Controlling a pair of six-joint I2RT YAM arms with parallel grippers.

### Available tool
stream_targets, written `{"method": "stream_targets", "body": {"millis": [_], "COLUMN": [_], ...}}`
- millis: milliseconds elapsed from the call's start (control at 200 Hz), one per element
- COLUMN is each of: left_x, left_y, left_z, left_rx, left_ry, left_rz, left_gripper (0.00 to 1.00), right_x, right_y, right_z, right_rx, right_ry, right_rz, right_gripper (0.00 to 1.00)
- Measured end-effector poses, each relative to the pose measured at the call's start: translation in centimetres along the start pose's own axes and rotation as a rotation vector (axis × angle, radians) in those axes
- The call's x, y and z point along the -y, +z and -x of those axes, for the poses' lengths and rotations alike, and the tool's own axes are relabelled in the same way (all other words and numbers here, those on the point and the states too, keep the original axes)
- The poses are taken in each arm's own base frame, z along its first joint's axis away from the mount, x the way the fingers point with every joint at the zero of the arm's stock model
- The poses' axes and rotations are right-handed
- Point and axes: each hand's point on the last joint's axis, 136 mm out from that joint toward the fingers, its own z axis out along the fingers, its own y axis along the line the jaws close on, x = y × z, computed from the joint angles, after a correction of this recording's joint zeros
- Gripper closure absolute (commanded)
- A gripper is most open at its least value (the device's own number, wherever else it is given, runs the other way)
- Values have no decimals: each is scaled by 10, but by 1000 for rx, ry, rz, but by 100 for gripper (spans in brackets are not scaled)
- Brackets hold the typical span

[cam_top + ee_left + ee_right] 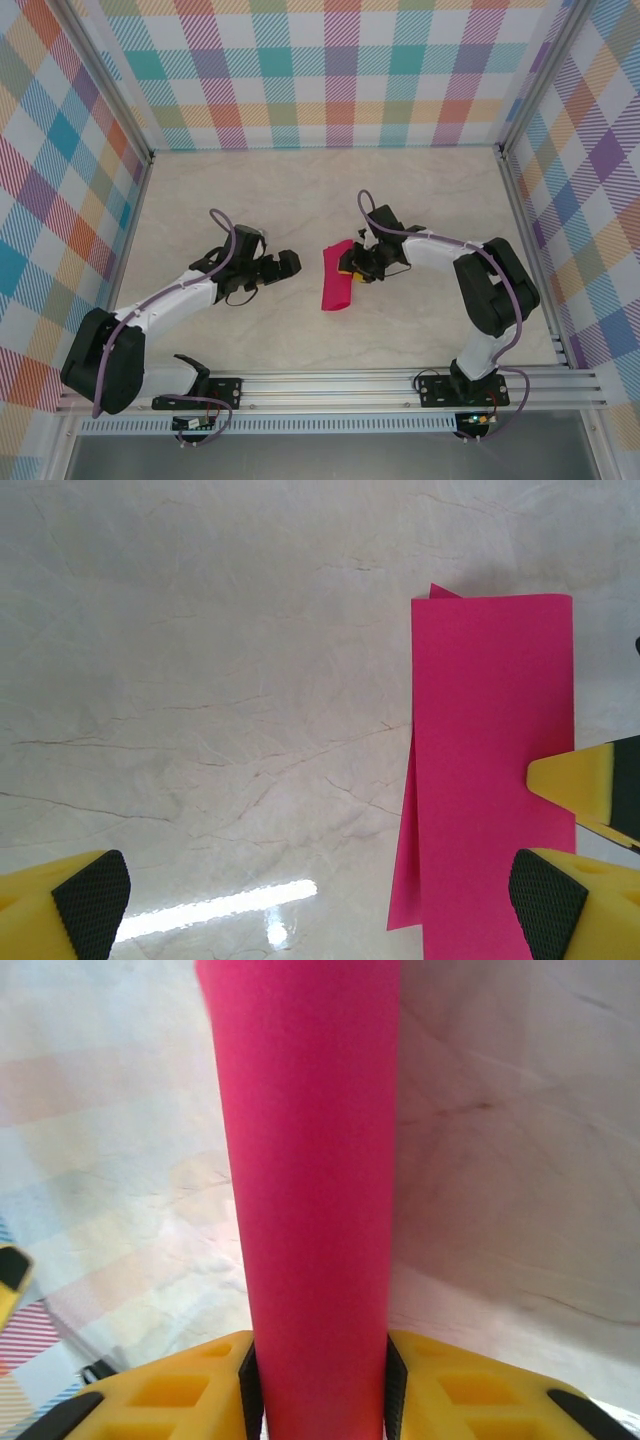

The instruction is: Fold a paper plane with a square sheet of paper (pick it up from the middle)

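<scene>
The right gripper [320, 1385] clamps the one square sheet of paper [310, 1160], folded to a pink strip, between its two yellow fingers [170, 1395]. The strip's near end is in full view from above. The left gripper [320, 910] stands wide apart and holds nothing, just beside the strip. The strip sits mid-table [200, 680] between the two grippers. How many layers it has is unclear.
</scene>
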Motion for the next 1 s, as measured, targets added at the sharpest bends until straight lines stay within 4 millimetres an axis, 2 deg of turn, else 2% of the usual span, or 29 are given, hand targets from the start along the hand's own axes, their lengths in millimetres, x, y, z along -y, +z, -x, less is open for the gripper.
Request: {"method": "stream_targets", "body": {"millis": [150,300,485,715,845,1000], "left_x": [-2,1,0,-1,-1,-1], "left_y": [-12,-19,-19,-19,-19,-19], "left_z": [9,17,17,17,17,17], "left_rx": [59,96,96,97,97,97], "left_ry": [5,9,8,8,8,8], "left_rz": [24,25,31,32,33,32], "left_gripper": [0,0,0,0,0,0], "right_x": [-28,-45,-40,-39,-47,-72], "right_y": [-1,6,20,22,13,-12], "right_z": [10,20,28,30,30,29], "right_rx": [18,13,19,37,50,88], "right_ry": [19,34,77,105,93,48], "right_rz": [127,197,182,183,199,256], "right_gripper": [64,65,66,69,68,68]}}
